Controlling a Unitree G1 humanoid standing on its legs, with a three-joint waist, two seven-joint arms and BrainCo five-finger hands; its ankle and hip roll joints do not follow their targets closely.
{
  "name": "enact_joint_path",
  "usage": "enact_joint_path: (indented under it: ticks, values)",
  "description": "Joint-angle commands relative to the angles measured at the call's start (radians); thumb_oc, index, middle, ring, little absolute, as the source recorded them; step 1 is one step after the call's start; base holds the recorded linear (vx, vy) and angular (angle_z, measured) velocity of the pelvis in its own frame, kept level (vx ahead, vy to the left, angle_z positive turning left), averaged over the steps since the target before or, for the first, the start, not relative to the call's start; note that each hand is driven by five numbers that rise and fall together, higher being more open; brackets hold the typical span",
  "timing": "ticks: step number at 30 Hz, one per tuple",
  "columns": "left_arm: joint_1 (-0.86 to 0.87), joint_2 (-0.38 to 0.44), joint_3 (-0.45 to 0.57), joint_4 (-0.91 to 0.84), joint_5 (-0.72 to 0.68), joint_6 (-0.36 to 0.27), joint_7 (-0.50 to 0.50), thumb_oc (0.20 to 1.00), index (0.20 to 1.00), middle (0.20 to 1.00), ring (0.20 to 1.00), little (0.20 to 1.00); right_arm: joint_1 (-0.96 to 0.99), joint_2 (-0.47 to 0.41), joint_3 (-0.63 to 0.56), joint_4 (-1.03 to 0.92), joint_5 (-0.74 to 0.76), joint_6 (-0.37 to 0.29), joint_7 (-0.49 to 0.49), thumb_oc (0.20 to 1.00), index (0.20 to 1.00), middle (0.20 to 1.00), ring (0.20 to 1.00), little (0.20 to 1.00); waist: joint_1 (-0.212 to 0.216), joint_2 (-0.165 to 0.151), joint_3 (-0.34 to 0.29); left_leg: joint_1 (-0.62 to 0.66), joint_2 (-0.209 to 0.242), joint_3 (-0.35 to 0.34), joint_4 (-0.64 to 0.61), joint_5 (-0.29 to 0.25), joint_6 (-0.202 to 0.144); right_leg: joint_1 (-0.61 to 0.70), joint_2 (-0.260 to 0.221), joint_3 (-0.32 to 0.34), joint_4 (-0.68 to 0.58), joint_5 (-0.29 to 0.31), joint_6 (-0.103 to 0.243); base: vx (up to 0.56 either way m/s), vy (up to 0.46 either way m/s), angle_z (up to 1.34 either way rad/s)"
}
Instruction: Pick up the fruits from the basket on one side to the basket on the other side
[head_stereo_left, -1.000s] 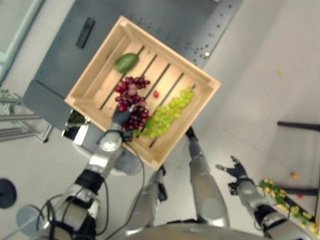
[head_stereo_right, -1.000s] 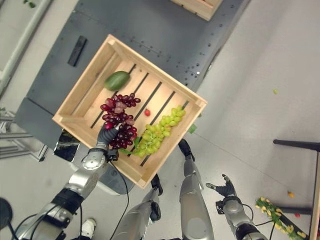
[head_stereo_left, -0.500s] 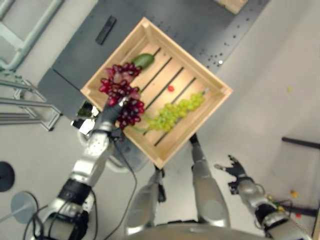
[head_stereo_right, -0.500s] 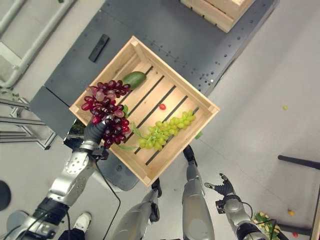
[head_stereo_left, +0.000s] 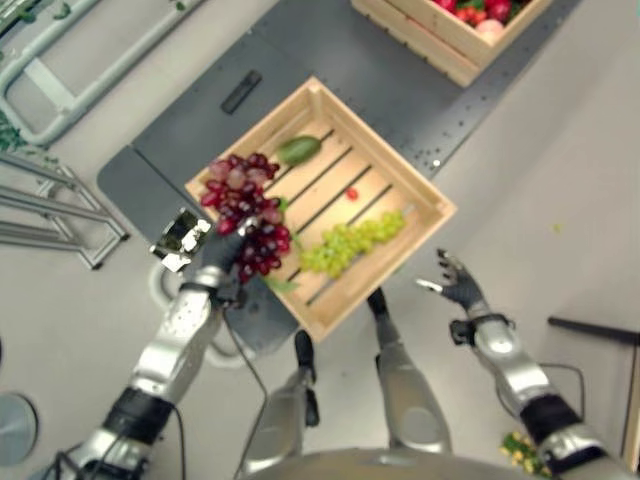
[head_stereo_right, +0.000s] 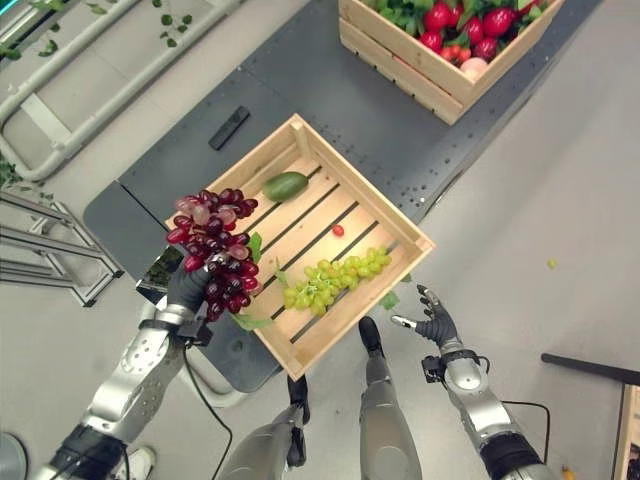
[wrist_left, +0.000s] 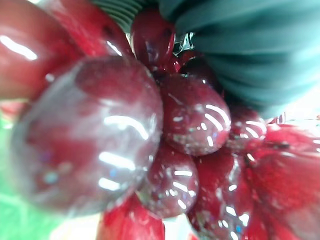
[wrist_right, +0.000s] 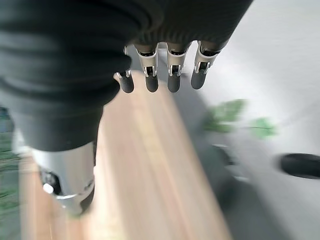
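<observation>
**A:** In the eye views, how far along is it?

**B:** The left hand (head_stereo_right: 187, 288) is lifting red grapes (head_stereo_right: 212, 248) over the slatted crate's (head_stereo_right: 392, 222) corner; green grapes (head_stereo_right: 333, 277), an avocado (head_stereo_right: 285, 185) and a cherry tomato (head_stereo_right: 338, 230) are waiting inside.

**A:** And the wrist views?

**B:** The left hand's fingers are curling round the grapes; the right hand's (wrist_right: 159, 75) fingers are hanging relaxed, holding nothing.

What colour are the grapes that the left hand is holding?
Dark red. The grapes in the left hand show best in the right eye view.
</observation>
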Motion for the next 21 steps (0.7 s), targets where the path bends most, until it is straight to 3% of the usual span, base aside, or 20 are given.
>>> enact_joint_path:
  ticks: [1, 10, 15, 17, 21]
  values:
    - [0.011, 0.015, 0.073, -0.113, 0.011, -0.057, -0.027, 0.2, 0.2, 0.2, 0.2, 0.2, 0.027, -0.037, -0.042, -0.112, 0.062, -0.061, 0.038, 1.0, 1.0, 1.0, 1.0, 1.0, -0.004, 0.018, -0.086, -0.101, -0.012, -0.051, 0.046, -0.017, 0.027, 0.062, 0.019, -0.023, 0.073, -0.21, 0.053, 0.02, 0.018, 0.09]
    - [0.036, 0.02, 0.101, -0.132, 0.038, -0.046, -0.041, 0.2, 0.2, 0.2, 0.2, 0.2, 0.031, -0.071, -0.07, -0.387, 0.241, -0.052, 0.146, 1.0, 1.0, 1.0, 1.0, 1.0, 0.014, -0.017, -0.141, -0.08, -0.02, -0.062, 0.043, -0.028, 0.036, 0.086, 0.012, -0.037, 0.075, -0.215, 0.058, 0.01, 0.007, 0.02]
    - [0.042, 0.009, 0.089, -0.141, 0.027, -0.038, -0.061, 0.2, 0.2, 0.2, 0.2, 0.2, -0.043, -0.103, -0.085, -0.441, 0.081, -0.062, 0.095, 1.0, 1.0, 1.0, 1.0, 1.0, 0.025, -0.027, -0.173, -0.07, -0.026, -0.072, 0.04, -0.036, 0.044, 0.099, 0.01, -0.043, 0.075, -0.219, 0.061, 0.04, 0.0, 0.04]
    - [0.032, 0.005, 0.067, -0.142, 0.023, -0.033, -0.067, 0.2, 0.2, 0.2, 0.2, 0.2, -0.092, -0.106, -0.069, -0.424, -0.058, -0.049, 0.041, 1.0, 1.0, 1.0, 1.0, 1.0, 0.033, -0.028, -0.183, -0.065, -0.028, -0.076, 0.039, -0.04, 0.048, 0.102, 0.009, -0.046, 0.077, -0.219, 0.061, 0.02, 0.007, 0.01]
    - [0.0, 0.003, 0.022, -0.139, 0.02, -0.033, -0.074, 0.2, 0.2, 0.2, 0.2, 0.2, -0.161, -0.073, 0.005, -0.362, -0.092, -0.024, 0.027, 1.0, 1.0, 1.0, 1.0, 1.0, 0.043, -0.031, -0.199, -0.056, -0.033, -0.083, 0.041, -0.045, 0.052, 0.113, 0.006, -0.052, 0.078, -0.22, 0.064, 0.03, 0.006, 0.07]
